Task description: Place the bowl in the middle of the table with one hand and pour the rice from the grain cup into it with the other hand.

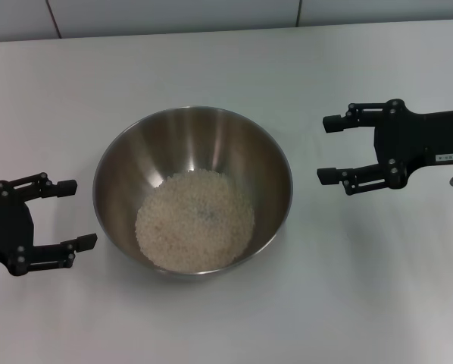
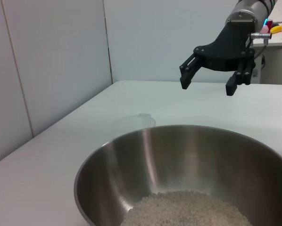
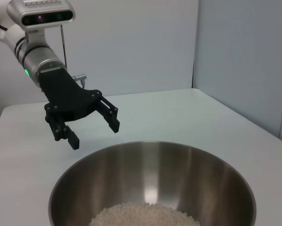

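Rice (image 1: 195, 220) heaps cream-pale in the shiny steel bowl (image 1: 120, 163), flanked by left end effector (image 1: 73, 214) and right end effector (image 1: 328, 149), both spread apart.

Bright, even overhead light fills all views. The white bench (image 1: 363, 288) shows only faint, soft shadows. Pale vertical glare streaks the inner wall of the bowl (image 1: 211, 133). Focus is sharp, with no visible edge distortion.
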You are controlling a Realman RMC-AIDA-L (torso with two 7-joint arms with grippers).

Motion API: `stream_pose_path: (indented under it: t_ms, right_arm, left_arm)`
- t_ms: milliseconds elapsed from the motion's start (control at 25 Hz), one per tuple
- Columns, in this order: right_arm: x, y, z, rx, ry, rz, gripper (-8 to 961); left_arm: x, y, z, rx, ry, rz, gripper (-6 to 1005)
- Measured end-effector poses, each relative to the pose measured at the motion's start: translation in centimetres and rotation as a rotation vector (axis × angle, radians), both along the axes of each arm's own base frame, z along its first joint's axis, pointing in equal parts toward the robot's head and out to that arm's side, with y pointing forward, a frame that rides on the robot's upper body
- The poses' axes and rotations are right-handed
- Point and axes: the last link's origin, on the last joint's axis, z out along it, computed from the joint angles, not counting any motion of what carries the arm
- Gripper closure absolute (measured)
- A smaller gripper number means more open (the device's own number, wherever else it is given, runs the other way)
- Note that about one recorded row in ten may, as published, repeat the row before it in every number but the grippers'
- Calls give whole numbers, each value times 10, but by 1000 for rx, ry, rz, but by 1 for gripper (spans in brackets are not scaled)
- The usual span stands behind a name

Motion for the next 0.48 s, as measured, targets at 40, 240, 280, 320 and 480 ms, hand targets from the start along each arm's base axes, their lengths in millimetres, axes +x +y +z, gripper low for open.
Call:
stream_pose_path:
  t_ms: [40,240,280,320,480]
  right_arm:
    - [0,0,1,3,0,0,134]
    - [1,-1,2,7,1,-6,134]
    - [1,-1,2,7,0,-7,133]
    - [2,-1,2,5,-1,-6,133]
    - [2,-2,1,-1,-7,-5,133]
  left_arm:
    - [0,0,0,0,0,0,184]
    - [0,1,0,0,2,-1,184]
    - [0,1,0,-1,3,-1,184]
    - [0,1,0,-1,3,-1,184]
    - [0,0,0,-1,3,-1,184]
